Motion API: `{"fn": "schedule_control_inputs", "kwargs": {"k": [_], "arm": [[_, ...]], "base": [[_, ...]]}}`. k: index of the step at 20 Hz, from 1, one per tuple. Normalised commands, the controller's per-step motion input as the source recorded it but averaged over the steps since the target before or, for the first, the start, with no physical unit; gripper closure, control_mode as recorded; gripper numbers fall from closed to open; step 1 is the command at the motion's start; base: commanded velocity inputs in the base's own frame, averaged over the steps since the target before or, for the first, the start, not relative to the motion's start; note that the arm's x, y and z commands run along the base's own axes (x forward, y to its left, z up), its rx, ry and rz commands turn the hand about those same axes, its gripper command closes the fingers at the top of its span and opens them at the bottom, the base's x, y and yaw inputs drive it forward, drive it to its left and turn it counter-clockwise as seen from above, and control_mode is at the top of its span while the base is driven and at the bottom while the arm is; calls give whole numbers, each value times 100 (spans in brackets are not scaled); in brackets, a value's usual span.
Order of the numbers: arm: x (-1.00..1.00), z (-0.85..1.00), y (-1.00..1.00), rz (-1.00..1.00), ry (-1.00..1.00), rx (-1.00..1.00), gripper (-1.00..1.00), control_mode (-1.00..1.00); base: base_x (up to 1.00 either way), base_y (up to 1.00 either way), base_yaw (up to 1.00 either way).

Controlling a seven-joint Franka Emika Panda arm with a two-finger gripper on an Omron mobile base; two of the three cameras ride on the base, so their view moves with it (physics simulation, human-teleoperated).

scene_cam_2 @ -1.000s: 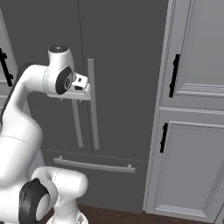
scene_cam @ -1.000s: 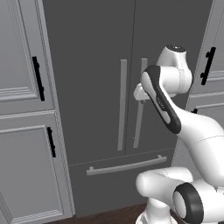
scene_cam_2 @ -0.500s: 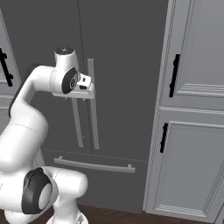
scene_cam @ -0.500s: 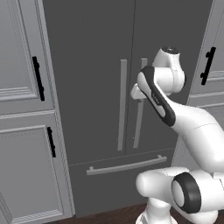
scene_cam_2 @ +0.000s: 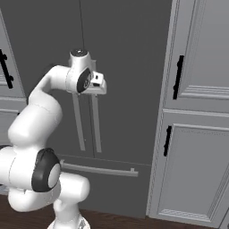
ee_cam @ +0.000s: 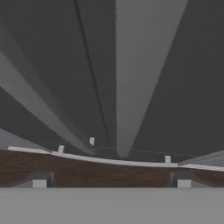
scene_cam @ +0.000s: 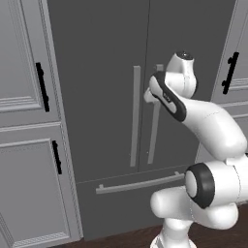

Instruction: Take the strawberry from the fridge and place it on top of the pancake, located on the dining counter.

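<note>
Hand [scene_cam_2: 99, 85] nearer fridge handle [scene_cam: 156, 114]

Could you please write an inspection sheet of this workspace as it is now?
Surface: dark wood floor below the units.
Job's things: fridge with doors shut; its right door handle runs between the open fingers in the hand view.
Clutter: nothing seen.
Grippers: gripper open, up at the right door handle.
Cables: nothing seen.
Surroundings: light grey cabinets with black handles on both sides; bottom drawer bar.
</note>
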Motion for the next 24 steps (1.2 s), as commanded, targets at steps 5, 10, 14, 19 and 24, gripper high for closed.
{"fn": "schedule_control_inputs", "kwargs": {"k": [5,10,14,19,24], "arm": [[48,0,-1,0,-6,0,-100,-100],[51,-20,-1,0,-3,0,-100,-100],[54,-19,-6,-5,-1,0,-100,-100],[36,-15,-13,-13,-5,0,-100,-100],[0,-31,-12,-5,-32,0,-100,-100]], "base": [[0,0,0],[0,0,0],[0,0,0],[0,0,0],[0,0,0]]}}
